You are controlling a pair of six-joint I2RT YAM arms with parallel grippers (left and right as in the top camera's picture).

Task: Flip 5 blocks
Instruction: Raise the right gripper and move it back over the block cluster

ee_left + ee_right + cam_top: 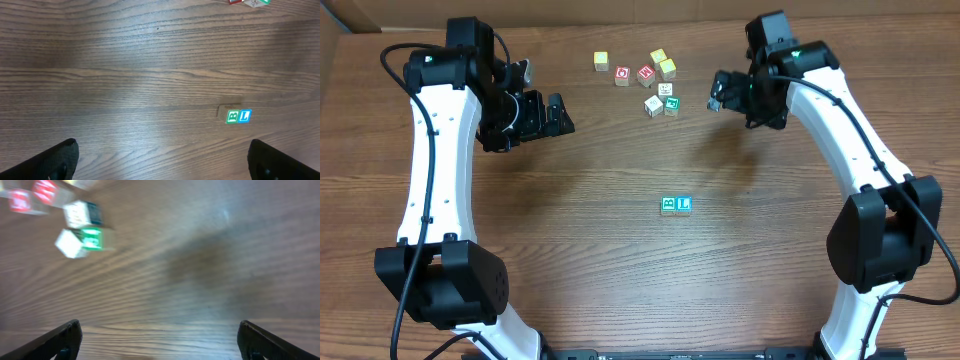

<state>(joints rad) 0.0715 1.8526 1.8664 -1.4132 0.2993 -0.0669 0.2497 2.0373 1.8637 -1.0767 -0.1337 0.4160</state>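
Probably a robotics lab, wood-grain table point(620, 280), two arms point(428, 150) point(850, 128) (white, cabled)

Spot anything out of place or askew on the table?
Nothing spilled or damaged. Only oddity: two blocks sit touching mid-table, well apart from the loose cluster of cubes at the far side.

My left arm point(425, 150) rises from the near left and bends inward. My left gripper point(558, 113) points mostly down with its fingers spread wide. My right arm point(845, 125) arches to the far right. My right gripper point(718, 92) points mostly down, equally wide, holding nothing.
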